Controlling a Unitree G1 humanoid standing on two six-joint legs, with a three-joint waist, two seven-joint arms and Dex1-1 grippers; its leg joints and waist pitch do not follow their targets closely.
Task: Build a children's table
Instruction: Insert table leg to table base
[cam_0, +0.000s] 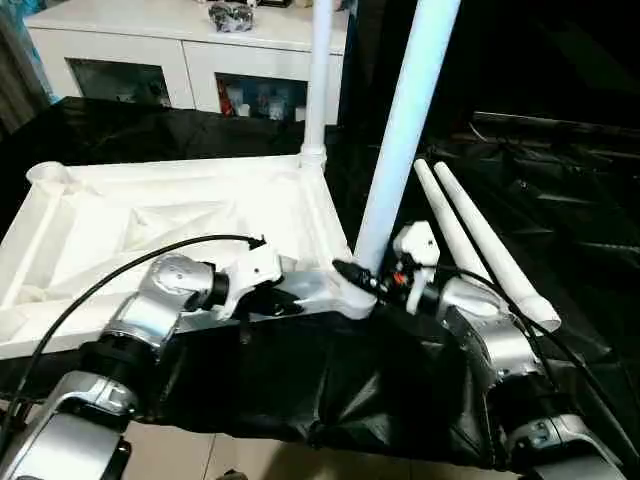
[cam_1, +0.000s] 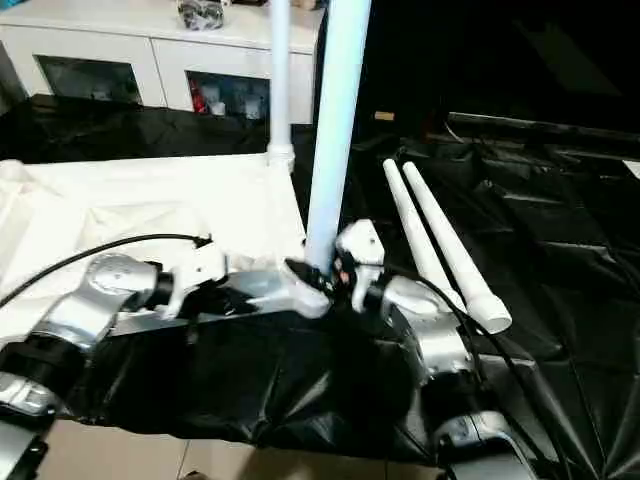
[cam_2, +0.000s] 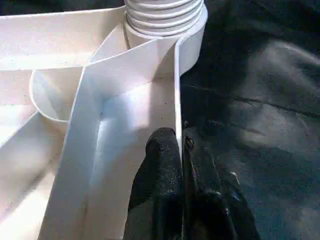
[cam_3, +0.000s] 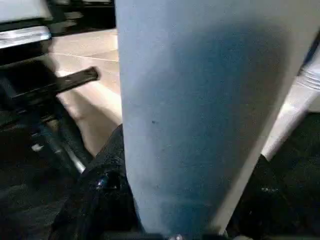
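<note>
Table top (cam_0: 150, 215) lies upside down on the black sheet (cam_0: 560, 200), ribs up. One leg (cam_0: 320, 70) is already standing in the far corner socket. Two spare legs (cam_0: 480, 240) lie side by side on the sheet, just right of the table top.

Left hand (cam_2: 181, 150): fingers together, pinched on the thin rim wall (cam_2: 176, 90) of the table top, just short of the near corner socket (cam_2: 165, 20). That's the anchor.

Right hand (cam_3: 170, 200): fingers about half apart, clamped round the base of the near leg (cam_0: 405, 130), which stands in the near right socket and leans a bit to the right.

Step in hand, as I read it: screwing this leg home.

How to do it well:
- Get the leg upright before turning. With that lean the threads could cross, and plastic threads will strip.
- Keep the rim pinch firm so the table top doesn't spin or slide on the slick sheet.
- Grip low near the thread, turn in short strokes, regrip between them.
- Threads are visible at the socket in the left wrist view, so it probably isn't seated yet. Can't tell how many turns remain.
- Mind the spare legs beside the right forearm (cam_0: 500, 350); a nudge could roll them off.
</note>
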